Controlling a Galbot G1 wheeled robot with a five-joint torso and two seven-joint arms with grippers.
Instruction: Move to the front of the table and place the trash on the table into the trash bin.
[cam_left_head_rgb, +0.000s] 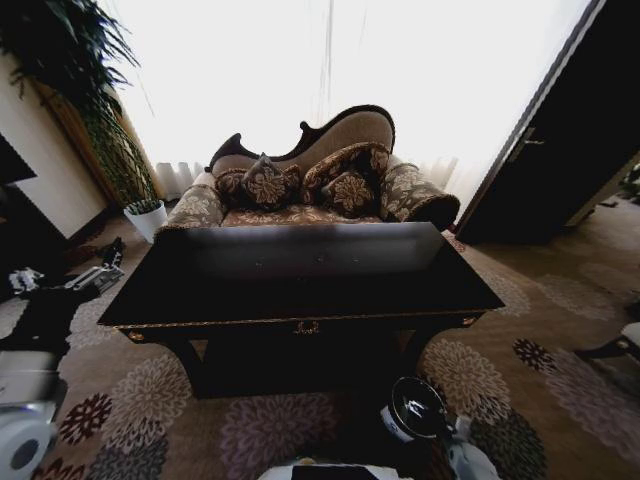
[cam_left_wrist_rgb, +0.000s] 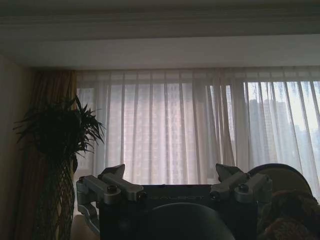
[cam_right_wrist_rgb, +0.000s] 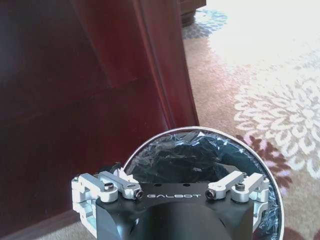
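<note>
Two grippers showed in the wrist views, neither holding anything. The left gripper (cam_left_wrist_rgb: 170, 172) was raised and faced a sheer white curtain (cam_left_wrist_rgb: 170, 125), with a tall potted palm (cam_left_wrist_rgb: 57, 135) to one side. Its fingers (cam_left_wrist_rgb: 116, 176) stood wide apart with only air between them. The right gripper (cam_right_wrist_rgb: 172, 192) hung low, directly over the trash bin (cam_right_wrist_rgb: 200, 131). It was open. The bin's shiny rim ringed a crumpled black liner, and it stood on the flowered carpet (cam_right_wrist_rgb: 260, 100) just beside a dark wooden panel (cam_right_wrist_rgb: 75, 100).

In the head view, the table (cam_left_head_rgb: 300, 325) lay straight ahead with its long front edge square to the robot. A gold emblem (cam_left_head_rgb: 306, 327) sat at the middle of that edge. The glossy black surface was too dark to make out any trash on it. The trash bin (cam_left_head_rgb: 418, 408) stood on the carpet (cam_left_head_rgb: 150, 400) before the table's front right corner, near the curved leg. Behind the far edge stood a patterned sofa (cam_left_head_rgb: 310, 180) piled with cushions. A white plant pot (cam_left_head_rgb: 146, 218) sat off the far left corner.
</note>
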